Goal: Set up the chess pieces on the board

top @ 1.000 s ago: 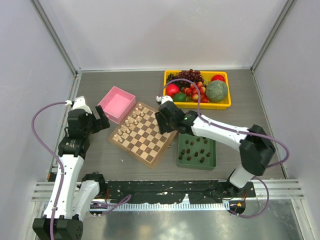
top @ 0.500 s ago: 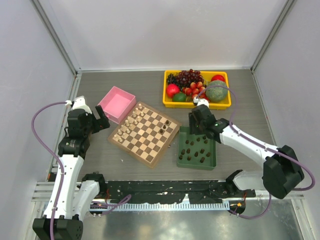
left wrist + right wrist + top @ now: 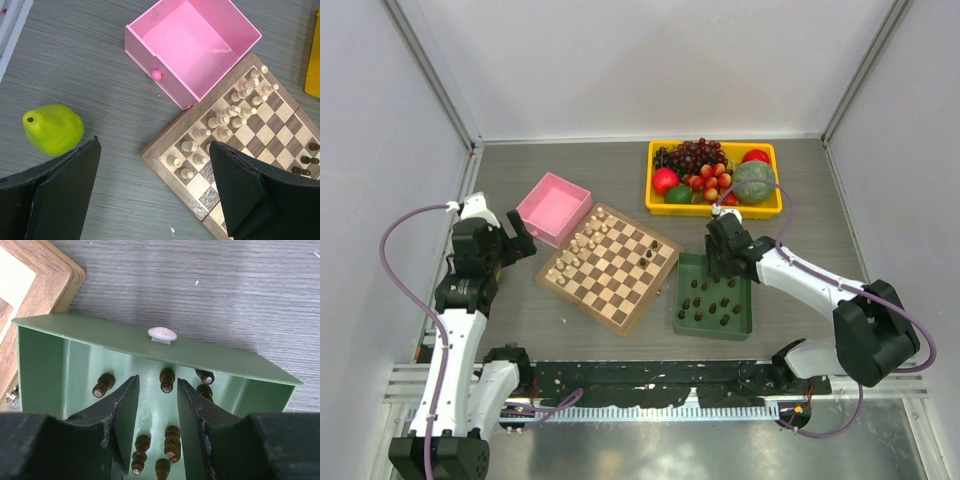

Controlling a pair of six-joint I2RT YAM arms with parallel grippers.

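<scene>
R hand over dark pcs

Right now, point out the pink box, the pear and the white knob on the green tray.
pink box [image 3: 192, 42], left wrist view, bare inner floor.
pear [image 3: 52, 129], left wrist view, middle of its body.
white knob [image 3: 162, 333], right wrist view, its rounded top.

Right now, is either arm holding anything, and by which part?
Nothing is held. The right end effector straddles a dark chess piece in the green tray without touching; left end effector open.
</scene>
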